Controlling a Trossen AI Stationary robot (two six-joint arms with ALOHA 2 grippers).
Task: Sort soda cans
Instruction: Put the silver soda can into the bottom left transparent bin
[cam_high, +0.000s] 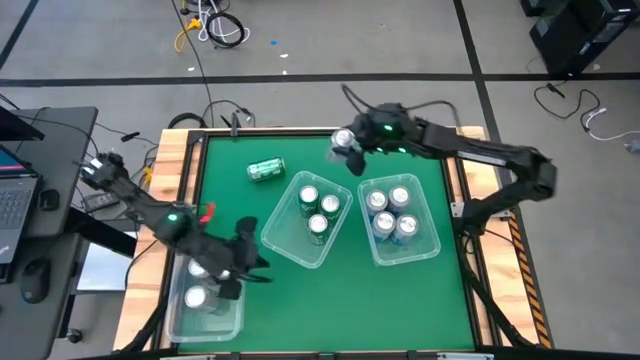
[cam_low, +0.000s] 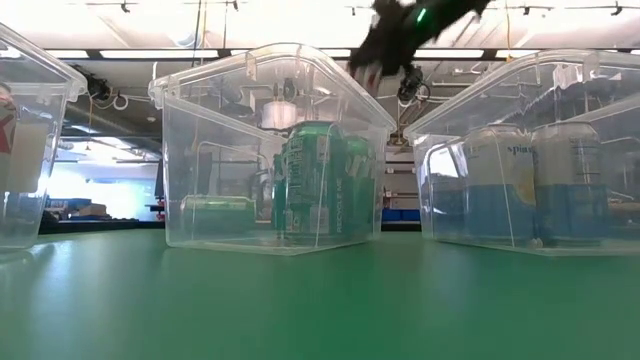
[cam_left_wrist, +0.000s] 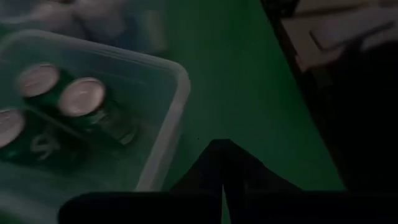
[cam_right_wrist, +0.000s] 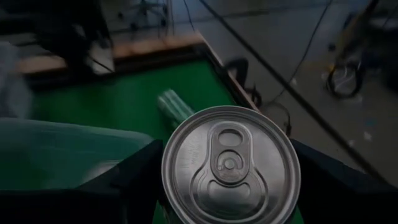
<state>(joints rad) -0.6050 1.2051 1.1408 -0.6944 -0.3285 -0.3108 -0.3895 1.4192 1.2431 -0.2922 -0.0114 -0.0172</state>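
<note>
Sorting by colour explains the layout: the middle bin (cam_high: 283, 240) holds three green cans (cam_high: 318, 208) upright, the right bin (cam_high: 432, 232) four blue ones (cam_high: 390, 212), and the left bin (cam_high: 232, 322) at the counter's (cam_high: 400, 290) near left corner holds silver-white cans (cam_high: 195, 296), at least two showing under the left arm. One green can (cam_high: 266, 170) lies on its side on the counter, apart from the bins, toward the far edge, not yet sorted. The right gripper (cam_high: 349, 146) is above the counter just beyond the far ends of the middle and right bins, its fingers spread wide around an upright can (cam_right_wrist: 231, 164) whose silver top fills the right wrist view; its body colour cannot be told there. Judging by that wide grip, the can is carried top-up so it can stand in a bin beside its fellows. The left gripper (cam_high: 243, 262) hangs between the left and middle bins, fingers closed together on nothing, on the move.
</note>
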